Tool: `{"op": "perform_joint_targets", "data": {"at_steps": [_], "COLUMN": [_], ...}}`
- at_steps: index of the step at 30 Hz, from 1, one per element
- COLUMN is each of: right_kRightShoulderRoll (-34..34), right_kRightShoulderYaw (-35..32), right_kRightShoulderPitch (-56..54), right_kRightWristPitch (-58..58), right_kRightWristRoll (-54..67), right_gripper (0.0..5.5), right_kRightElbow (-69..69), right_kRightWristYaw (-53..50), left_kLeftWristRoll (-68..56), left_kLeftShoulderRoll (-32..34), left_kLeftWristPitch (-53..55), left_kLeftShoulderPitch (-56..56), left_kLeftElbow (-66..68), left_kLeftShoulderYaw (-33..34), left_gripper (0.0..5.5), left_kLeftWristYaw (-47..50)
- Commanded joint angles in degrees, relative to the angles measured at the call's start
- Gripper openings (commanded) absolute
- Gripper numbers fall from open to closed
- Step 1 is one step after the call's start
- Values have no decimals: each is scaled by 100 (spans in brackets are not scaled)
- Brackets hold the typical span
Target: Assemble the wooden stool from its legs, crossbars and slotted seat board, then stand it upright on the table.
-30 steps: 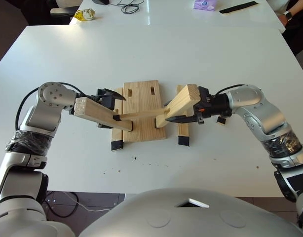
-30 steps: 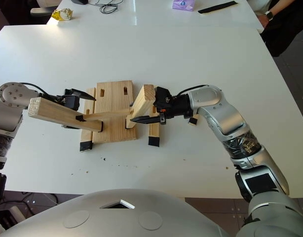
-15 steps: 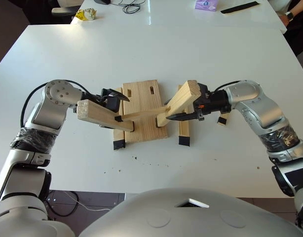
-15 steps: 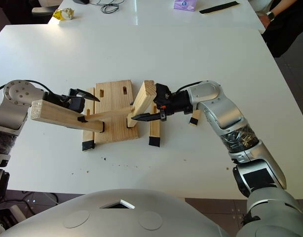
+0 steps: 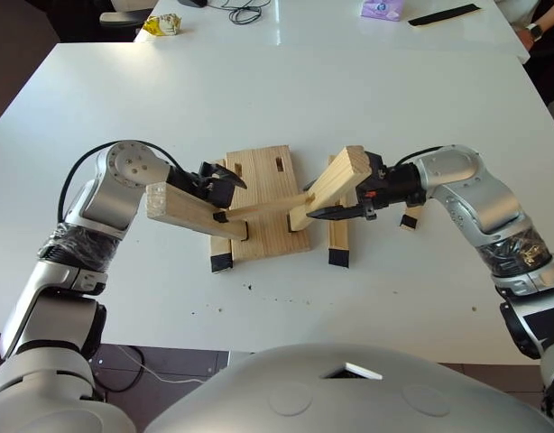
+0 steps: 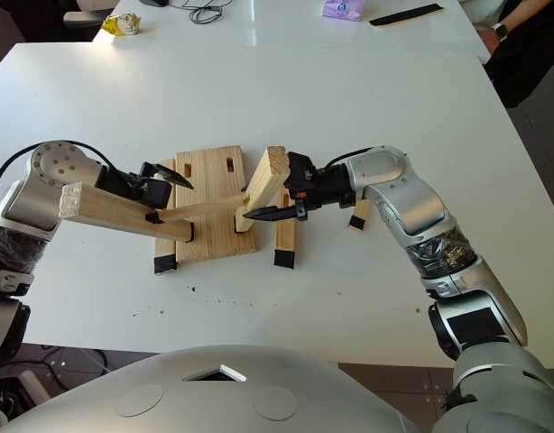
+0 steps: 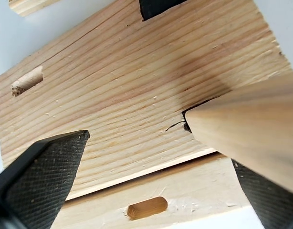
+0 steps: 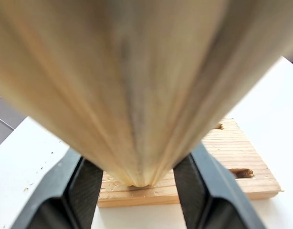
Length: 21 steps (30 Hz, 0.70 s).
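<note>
The slotted seat board (image 5: pixel 263 171) lies flat mid-table. In its slots stand two legs joined by a thin crossbar (image 5: pixel 263 207). My right gripper (image 5: pixel 324 204) is shut on the right leg (image 5: pixel 342 171), which tilts up; in the right wrist view that leg (image 8: pixel 132 90) sits between both fingers (image 8: pixel 84 191). The left leg (image 5: pixel 189 213) slopes down so its low end sits in a slot near the board's left edge. My left gripper (image 5: pixel 226 191) is open around it. In the left wrist view the leg (image 7: pixel 251 133) lies by one finger (image 7: pixel 268 205), while the other finger (image 7: pixel 41 171) stands well apart.
Two more legs lie flat beside the board, one on its left (image 5: pixel 219 255) and one on its right (image 5: pixel 339 244). A short wooden piece (image 5: pixel 410 219) rests under my right forearm. A yellow packet (image 5: pixel 160 24), cables (image 5: pixel 243 11) and a black strip (image 5: pixel 444 13) lie on the far table.
My left arm has swung in toward the board, carrying the left leg's outer end slightly right. The right gripper and its leg have hardly moved.
</note>
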Motion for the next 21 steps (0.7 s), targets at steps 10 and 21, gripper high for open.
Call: {"op": "perform_joint_targets", "data": {"at_steps": [10,21], "right_kRightShoulderRoll": [330,191], "right_kRightShoulderYaw": [1098,1184], "right_kRightShoulderPitch": [424,520], "right_kRightWristPitch": [457,530], "right_kRightWristRoll": [-967,-834], "right_gripper": [204,204], "right_kRightElbow": [417,140], "right_kRightWristYaw": [-97,-105], "left_kLeftWristRoll": [-828,-579], "left_kLeftShoulderRoll": [-2050,-2272], "left_kLeftWristPitch": [1337,990], "left_kLeftShoulderPitch": [-687,-1602], "left_kLeftElbow": [100,1169], "left_kLeftShoulderYaw": [198,626], "left_gripper": [517,517], "left_kLeftWristYaw": [721,1238]}}
